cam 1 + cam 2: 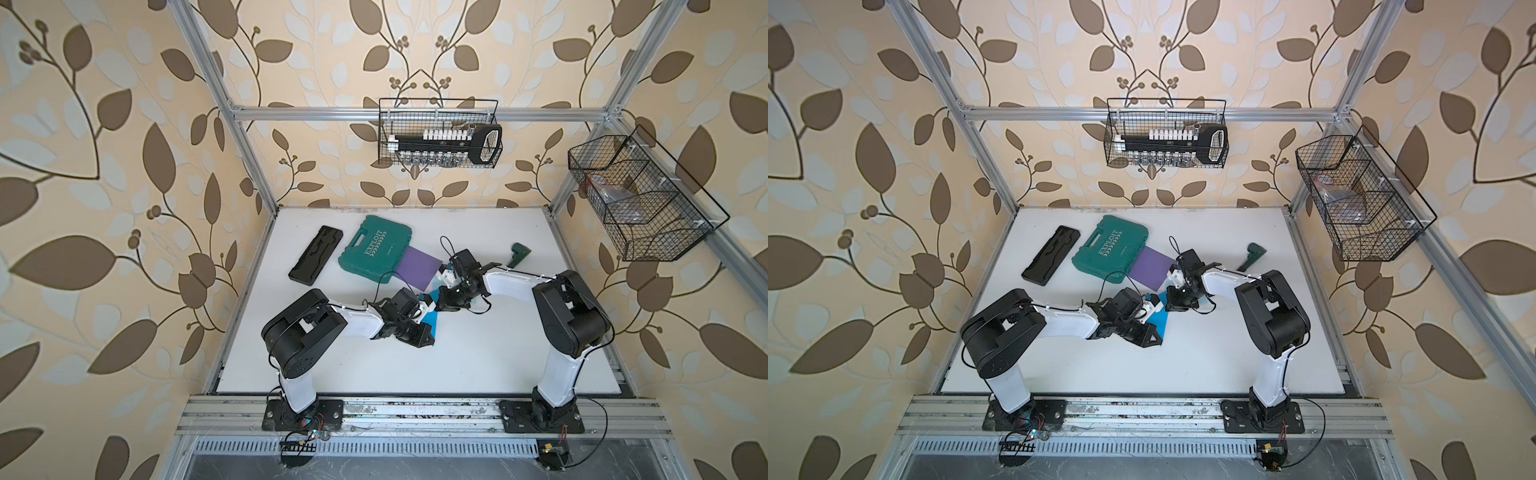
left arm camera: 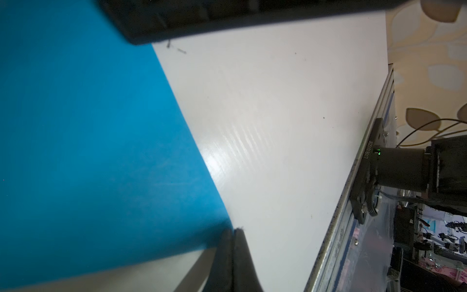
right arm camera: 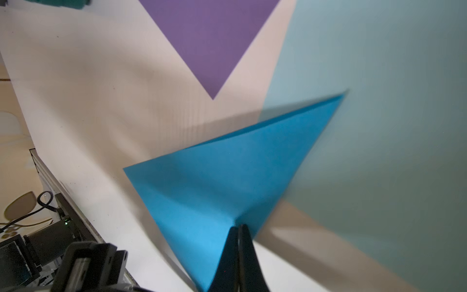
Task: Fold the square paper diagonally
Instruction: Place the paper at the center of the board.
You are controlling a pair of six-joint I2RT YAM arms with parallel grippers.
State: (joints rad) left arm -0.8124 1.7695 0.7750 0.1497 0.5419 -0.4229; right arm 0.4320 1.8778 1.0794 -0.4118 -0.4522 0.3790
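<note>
Though top views hide the contact, right fingers (image 3: 228, 260) press on blue paper (image 3: 214, 182).

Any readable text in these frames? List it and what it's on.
"EXPLOIT": lid of the green tool case, in both top views.
Small print beside it: too small to read.
Code on the black base plate, left wrist view: too blurred to read.
Nothing else legible.
</note>
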